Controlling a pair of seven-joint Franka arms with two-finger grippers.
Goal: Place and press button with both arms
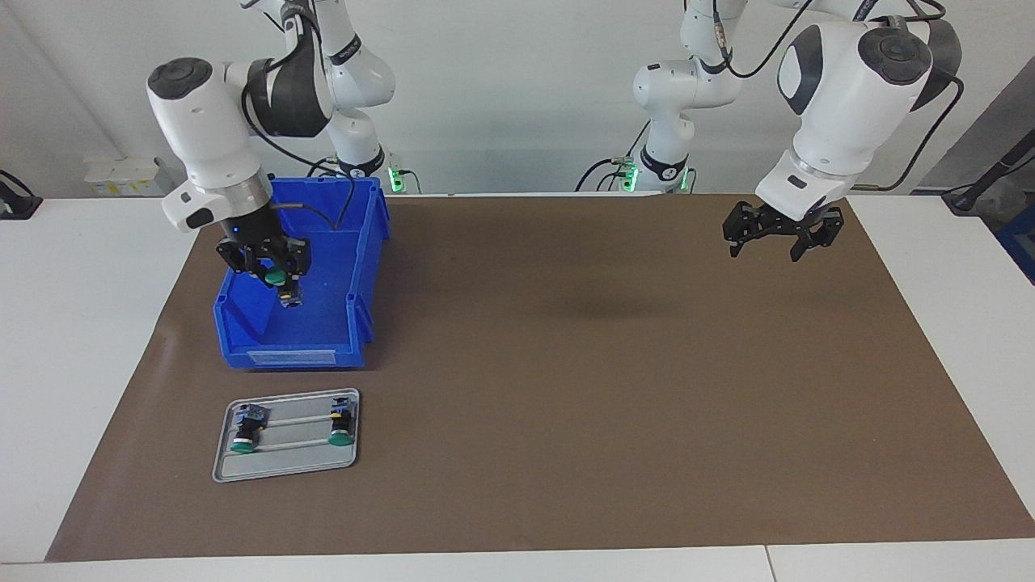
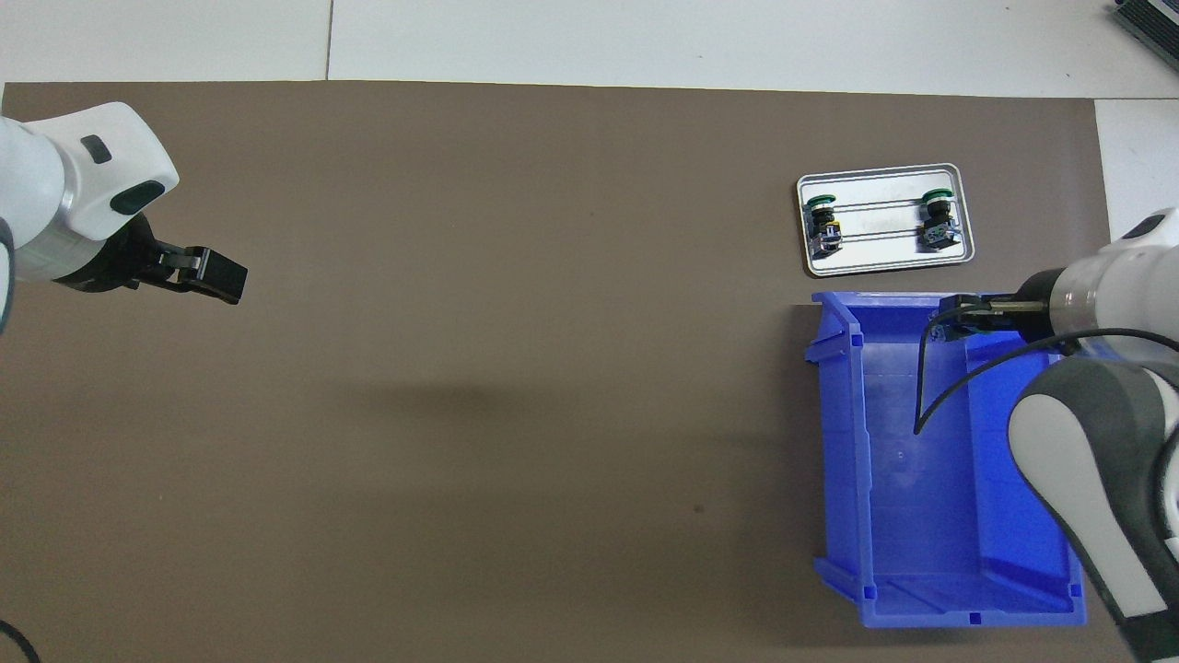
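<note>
My right gripper (image 1: 273, 267) is shut on a button (image 1: 285, 289) with a green cap and holds it in the air over the blue bin (image 1: 368, 267), at the end of the bin farther from the robots. In the overhead view the right gripper (image 2: 947, 320) hides most of that button. Two more green-capped buttons (image 1: 245, 428) (image 1: 342, 424) lie on a grey metal tray (image 1: 291, 457), farther from the robots than the bin. My left gripper (image 1: 768, 242) is open and empty, raised over the brown mat at the left arm's end, and waits.
The bin (image 2: 847, 460) holds nothing else that shows. The tray (image 2: 880, 260) with its two buttons (image 2: 822, 221) (image 2: 935, 221) stands just past the bin's open end. A brown mat (image 1: 566, 388) covers the table. A black cable hangs from the right wrist over the bin.
</note>
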